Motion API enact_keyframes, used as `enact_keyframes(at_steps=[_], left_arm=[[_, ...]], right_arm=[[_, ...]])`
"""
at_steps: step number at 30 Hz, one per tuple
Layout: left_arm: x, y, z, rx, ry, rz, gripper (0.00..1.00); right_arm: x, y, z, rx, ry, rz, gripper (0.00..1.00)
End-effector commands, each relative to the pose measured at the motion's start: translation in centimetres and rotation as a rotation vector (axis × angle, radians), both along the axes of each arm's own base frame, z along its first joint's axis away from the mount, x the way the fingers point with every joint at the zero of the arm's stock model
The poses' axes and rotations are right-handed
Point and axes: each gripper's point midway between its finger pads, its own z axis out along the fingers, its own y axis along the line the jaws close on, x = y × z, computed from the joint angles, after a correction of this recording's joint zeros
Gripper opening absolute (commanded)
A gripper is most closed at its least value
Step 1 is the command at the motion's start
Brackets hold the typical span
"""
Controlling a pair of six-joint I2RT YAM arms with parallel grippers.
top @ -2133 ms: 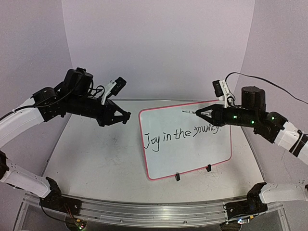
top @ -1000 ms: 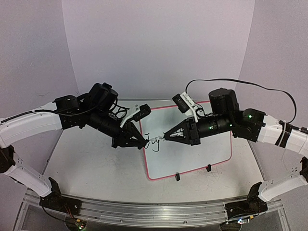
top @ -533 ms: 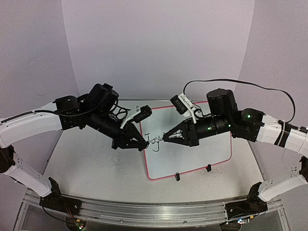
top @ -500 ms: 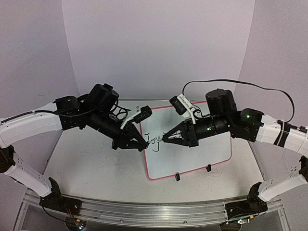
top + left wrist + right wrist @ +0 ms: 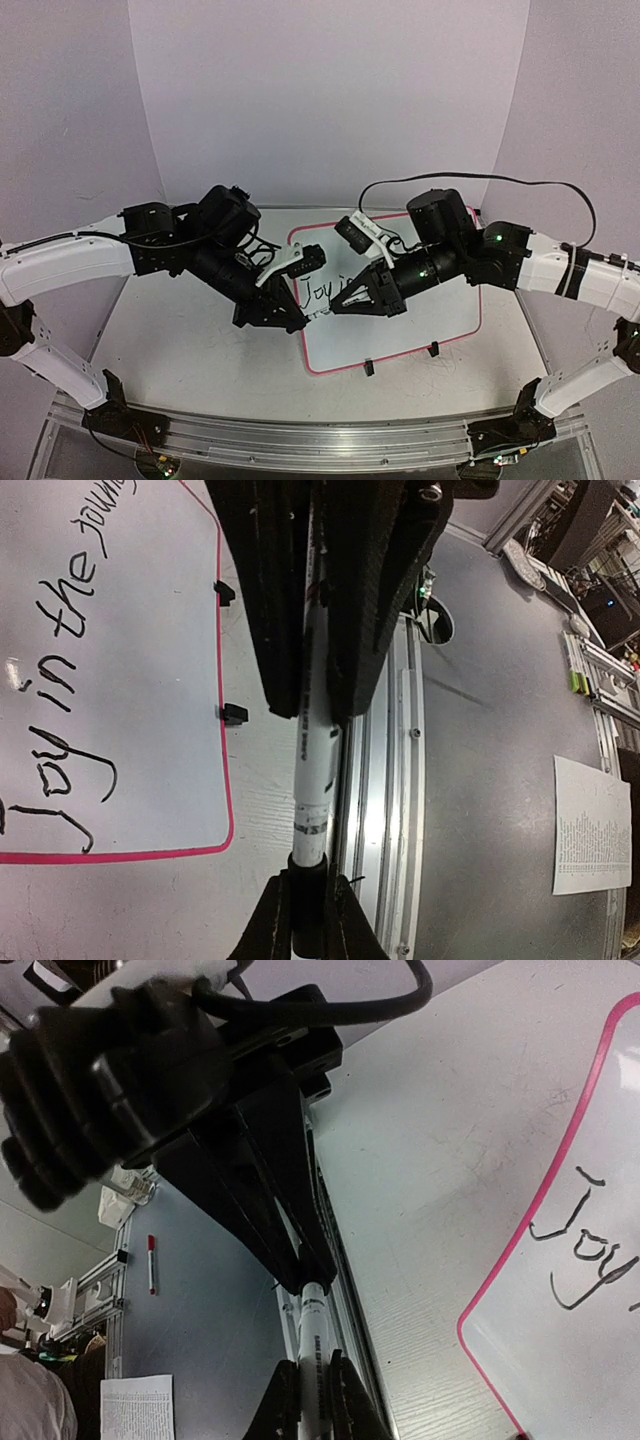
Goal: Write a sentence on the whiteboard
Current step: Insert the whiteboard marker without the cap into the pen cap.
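The whiteboard [image 5: 400,335] lies on the table with "Joy in the journey" written on it, also in the left wrist view [image 5: 130,680] and the right wrist view [image 5: 590,1340]. My two grippers meet tip to tip above its left edge. A white marker [image 5: 323,313] bridges them. The right gripper [image 5: 345,303] [image 5: 312,1360] is shut on the marker's white barrel [image 5: 312,1325]. My left gripper [image 5: 300,320] [image 5: 307,880] is shut on the black cap [image 5: 305,900], which sits over the barrel's [image 5: 312,770] end. Both arms hide part of the writing from the top camera.
Two black clips [image 5: 368,367] [image 5: 433,350] sit on the board's near edge. An aluminium rail [image 5: 300,435] runs along the table front. Off the table lie a red pen [image 5: 151,1263] and a printed sheet [image 5: 590,825]. Walls close in behind and at both sides.
Two seconds ago the arms were apart, the right holding the marker over the board's right. They came together and over the last second shifted slightly toward the near edge, still joined.
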Motion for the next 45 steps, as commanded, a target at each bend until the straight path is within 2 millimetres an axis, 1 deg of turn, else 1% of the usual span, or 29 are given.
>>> enact_keyframes(at_steps=[1,6,10,13,18,22,26,29,31,33,34,36,37,40,42,43,45], left_arm=[[-0.8,-0.6,3.3,-0.052,-0.111,-0.046,0.0],[-1.3,-1.0,4.7,-0.069,-0.176,-0.052,0.0],[-1.8,-1.7,4.8,-0.058,-0.196,-0.063,0.0],[-1.7,-2.2,4.9,-0.051,-0.214,-0.052,0.0],[-1.0,-2.9,5.2,-0.047,-0.253,-0.016,0.0],[-0.5,-3.1,5.8,-0.066,-0.276,0.017,0.0],[0.1,-3.2,6.6,-0.099,-0.297,0.051,0.0],[0.1,-3.3,7.4,-0.14,-0.323,0.059,0.0],[-0.1,-3.4,8.1,-0.167,-0.345,0.052,0.0],[-0.4,-3.6,9.0,-0.198,-0.361,0.043,0.0],[-0.6,-3.7,9.4,-0.215,-0.368,0.038,0.0],[-0.9,-3.9,9.9,-0.233,-0.383,0.034,0.0],[-0.9,-4.0,10.0,-0.24,-0.392,0.038,0.0],[-1.2,-4.0,9.8,-0.25,-0.404,0.038,0.0],[-1.4,-3.9,9.4,-0.248,-0.402,0.037,0.0],[-1.4,-3.7,9.3,-0.246,-0.4,0.04,0.0],[-1.3,-3.3,8.9,-0.239,-0.402,0.057,0.0]], right_arm=[[-0.9,0.6,0.3,0.002,0.014,0.083,0.0],[-1.3,1.4,-0.2,-0.004,0.073,0.129,0.0],[-1.2,2.0,-0.1,-0.01,0.11,0.137,0.0],[-1.0,2.5,-0.5,-0.023,0.133,0.138,0.0],[-1.0,3.5,-1.8,-0.059,0.162,0.119,0.0],[-0.7,4.4,-2.0,-0.061,0.156,0.068,0.0],[-1.4,5.2,-1.8,-0.016,0.187,0.055,0.0],[-2.3,6.1,-2.7,-0.033,0.203,0.068,0.0],[-2.7,6.8,-3.2,-0.041,0.211,0.072,0.0],[-3.3,7.8,-3.3,-0.032,0.227,0.088,0.0],[-3.5,8.3,-3.0,-0.017,0.232,0.096,0.0],[-3.9,9.2,-2.9,-0.003,0.239,0.105,0.0],[-4.0,9.7,-3.3,-0.009,0.241,0.103,0.0],[-4.8,10.8,-4.2,-0.027,0.25,0.123,0.0],[-5.2,11.2,-4.7,-0.033,0.253,0.133,0.0],[-5.3,11.1,-4.7,-0.031,0.254,0.132,0.0],[-4.9,10.7,-3.8,-0.007,0.223,0.101,0.0]])
